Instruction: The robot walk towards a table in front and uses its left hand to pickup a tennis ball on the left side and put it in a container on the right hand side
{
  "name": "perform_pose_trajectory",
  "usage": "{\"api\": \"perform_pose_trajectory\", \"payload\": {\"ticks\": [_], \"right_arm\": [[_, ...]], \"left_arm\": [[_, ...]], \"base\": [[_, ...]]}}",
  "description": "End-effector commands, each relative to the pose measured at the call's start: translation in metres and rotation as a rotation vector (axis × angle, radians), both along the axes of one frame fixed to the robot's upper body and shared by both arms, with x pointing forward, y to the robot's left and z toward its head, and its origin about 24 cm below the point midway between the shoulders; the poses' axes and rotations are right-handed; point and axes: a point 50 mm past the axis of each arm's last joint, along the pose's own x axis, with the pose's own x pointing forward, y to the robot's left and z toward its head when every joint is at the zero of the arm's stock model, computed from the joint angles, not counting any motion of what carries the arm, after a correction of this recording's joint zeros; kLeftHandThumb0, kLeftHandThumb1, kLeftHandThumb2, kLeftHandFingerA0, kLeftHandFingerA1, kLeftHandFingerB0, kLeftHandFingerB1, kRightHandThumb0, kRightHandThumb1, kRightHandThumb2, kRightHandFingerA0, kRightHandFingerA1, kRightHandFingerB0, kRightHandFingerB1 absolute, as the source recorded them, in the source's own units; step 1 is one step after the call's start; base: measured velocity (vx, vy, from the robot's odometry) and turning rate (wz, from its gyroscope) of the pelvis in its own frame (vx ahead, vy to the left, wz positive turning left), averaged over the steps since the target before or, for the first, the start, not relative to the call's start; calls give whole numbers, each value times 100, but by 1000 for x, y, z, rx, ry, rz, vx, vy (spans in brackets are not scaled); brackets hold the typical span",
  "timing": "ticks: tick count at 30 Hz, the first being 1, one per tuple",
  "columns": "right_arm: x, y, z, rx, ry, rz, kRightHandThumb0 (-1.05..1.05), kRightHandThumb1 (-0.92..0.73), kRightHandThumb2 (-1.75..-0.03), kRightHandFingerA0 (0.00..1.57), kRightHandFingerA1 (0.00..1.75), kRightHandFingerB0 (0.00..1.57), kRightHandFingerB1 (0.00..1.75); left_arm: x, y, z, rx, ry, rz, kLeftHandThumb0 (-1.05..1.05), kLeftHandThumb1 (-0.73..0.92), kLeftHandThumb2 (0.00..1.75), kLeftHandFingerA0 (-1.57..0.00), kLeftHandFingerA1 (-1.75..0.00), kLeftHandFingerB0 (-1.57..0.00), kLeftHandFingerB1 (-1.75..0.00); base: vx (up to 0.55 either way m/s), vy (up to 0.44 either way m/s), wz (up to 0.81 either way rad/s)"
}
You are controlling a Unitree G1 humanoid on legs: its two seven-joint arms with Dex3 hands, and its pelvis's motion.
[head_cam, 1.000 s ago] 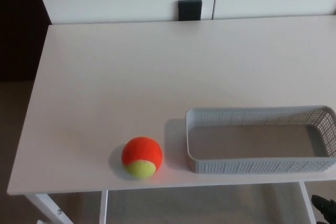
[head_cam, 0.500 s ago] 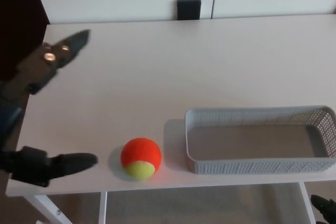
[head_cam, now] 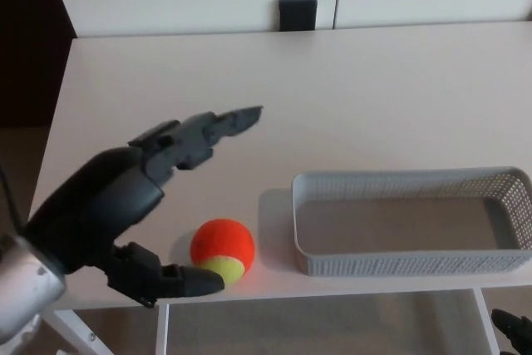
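Note:
An orange and yellow tennis ball (head_cam: 222, 250) rests on the white table (head_cam: 332, 97) near its front edge. Just right of it stands an empty grey mesh basket (head_cam: 411, 220). My left hand (head_cam: 133, 205) is open and hovers above and left of the ball. Its two fingers (head_cam: 218, 125) stretch out over the table behind the ball. The thumb (head_cam: 179, 279) reaches along the front edge, its tip at the ball's lower left. A small black part of my right hand (head_cam: 514, 327) shows at the bottom right corner, below the table.
A black block (head_cam: 298, 14) sits against the white wall at the table's far edge. White table legs (head_cam: 71, 330) show below the front edge. A dark area lies to the left of the table.
My left hand has swung in from the left edge, much closer to the ball, with fingers now over the table and the thumb beside the ball. The ball and basket have not moved.

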Motion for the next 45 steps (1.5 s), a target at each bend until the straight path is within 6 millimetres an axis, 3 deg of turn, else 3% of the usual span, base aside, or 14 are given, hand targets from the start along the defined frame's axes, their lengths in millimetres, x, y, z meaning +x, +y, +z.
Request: {"api": "perform_pose_trajectory", "payload": {"ticks": [1, 8, 17, 22, 23, 24, 35, 36, 40, 41, 45], "right_arm": [[-2, -3, -1, -15, 20, -15, 5, -87, -69, 6, 37, 7, 22], [3, -4, 2, -12, 8, -29, 6, -88, -70, 7, 38, 6, 22], [-2, -4, 0, -9, 12, -17, 7, -88, -69, 6, 36, 6, 22], [-2, -4, 0, -9, 12, -16, 7, -88, -69, 6, 36, 6, 22], [-1, -3, 0, -11, 9, -14, 7, -88, -68, 5, 39, 0, 31], [0, -2, 0, -12, 6, -13, 8, -88, -69, 6, 37, 6, 22], [4, -1, 2, -9, 0, -22, 6, -88, -69, 6, 37, 7, 22], [3, -1, 1, -15, 4, -20, 6, -88, -68, 4, 37, 7, 23], [3, -1, 1, -20, 5, -16, 7, -87, -68, 4, 37, 7, 22], [2, 0, 1, -23, 4, -5, 7, -87, -69, 4, 37, 6, 23], [3, 0, 2, -23, 2, 0, 7, -87, -69, 4, 37, 6, 23]], "left_arm": [[15, -2, -34, 398, -80, 144, -23, 26, 81, -1, -47, 0, -47], [25, -12, -53, 525, -122, 135, -23, 25, 80, -1, -48, 0, -47], [27, -10, -76, 636, -124, 141, -23, 23, 79, -1, -47, 0, -47], [28, -11, -77, 642, -131, 145, -23, 23, 79, -1, -47, 0, -47], [28, -11, -78, 652, -140, 142, -24, 23, 80, 0, -47, 0, -47], [28, -12, -81, 665, -149, 136, -24, 23, 80, 0, -47, 0, -47], [28, -13, -85, 710, -182, 135, -25, 26, 82, -1, -46, 0, -46], [28, -13, -87, 708, -184, 139, -44, 37, 60, -19, -36, -11, -31], [28, -12, -88, 706, -190, 143, -41, 37, 58, -21, -36, -13, -31], [28, -11, -90, 713, -200, 157, -23, 25, 82, -9, -49, -7, -49], [29, -10, -91, 718, -211, 166, -23, 25, 82, -9, -49, -7, -49]], "base": [[0, 0, 0], [0, 0, 0], [0, 0, 0], [0, 0, 0], [0, 0, 0], [0, 0, 0], [0, 0, 0], [0, 0, 0], [0, 0, 0], [0, 0, 0], [0, 0, 0]]}}
